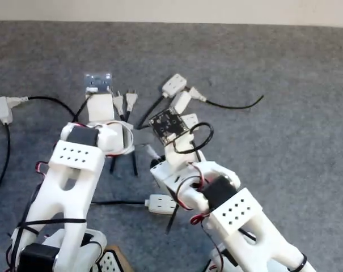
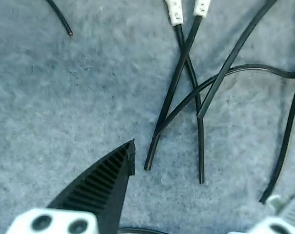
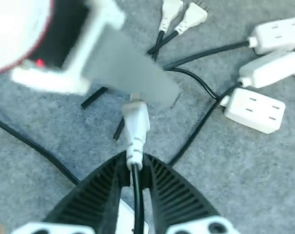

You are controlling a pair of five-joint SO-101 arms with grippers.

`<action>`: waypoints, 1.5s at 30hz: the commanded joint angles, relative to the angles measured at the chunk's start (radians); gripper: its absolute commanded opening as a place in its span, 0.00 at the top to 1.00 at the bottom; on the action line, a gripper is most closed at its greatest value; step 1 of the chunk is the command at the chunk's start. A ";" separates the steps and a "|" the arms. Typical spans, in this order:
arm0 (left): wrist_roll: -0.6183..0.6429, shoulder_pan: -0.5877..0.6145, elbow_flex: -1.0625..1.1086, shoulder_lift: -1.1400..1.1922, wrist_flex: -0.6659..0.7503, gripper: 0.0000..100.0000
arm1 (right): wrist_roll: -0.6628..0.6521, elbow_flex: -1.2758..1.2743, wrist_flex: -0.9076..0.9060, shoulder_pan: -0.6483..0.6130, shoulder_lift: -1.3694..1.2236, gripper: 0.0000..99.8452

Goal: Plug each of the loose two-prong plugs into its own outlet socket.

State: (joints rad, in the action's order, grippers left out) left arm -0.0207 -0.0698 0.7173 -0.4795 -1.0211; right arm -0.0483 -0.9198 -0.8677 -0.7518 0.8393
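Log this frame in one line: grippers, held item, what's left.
right gripper: shut on white plug | left gripper: open, empty | two loose plugs: lying on carpet | three outlet sockets: unoccupied

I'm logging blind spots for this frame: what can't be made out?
Prongs of the white two-prong plug held in the right gripper: right wrist view, behind a blurred grey arm part.
Prongs of two white plugs on black cords: left wrist view, cut off by the edge.
Slots of the white outlet block: high view, partly under the right arm.
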 commanded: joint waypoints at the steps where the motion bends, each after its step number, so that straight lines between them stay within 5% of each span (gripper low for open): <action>1: -0.011 -0.019 0.019 -0.004 0.011 0.51 | 0.017 0.047 -0.005 0.039 0.033 1.00; 18: -0.014 -0.030 0.096 0.005 0.060 0.53 | 0.012 0.245 -0.265 0.068 0.033 1.00; 39: -0.049 -0.012 0.140 0.008 0.123 0.53 | -0.506 0.326 -0.564 0.831 -0.028 0.99; 45: -0.048 0.125 0.088 0.007 0.118 0.53 | -0.543 0.352 -0.541 0.638 -0.183 0.83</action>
State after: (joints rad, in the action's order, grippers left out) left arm -0.0621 -0.0238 0.8539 -0.4703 -0.9152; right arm -0.5731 -0.6222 -1.4415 0.0000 0.7165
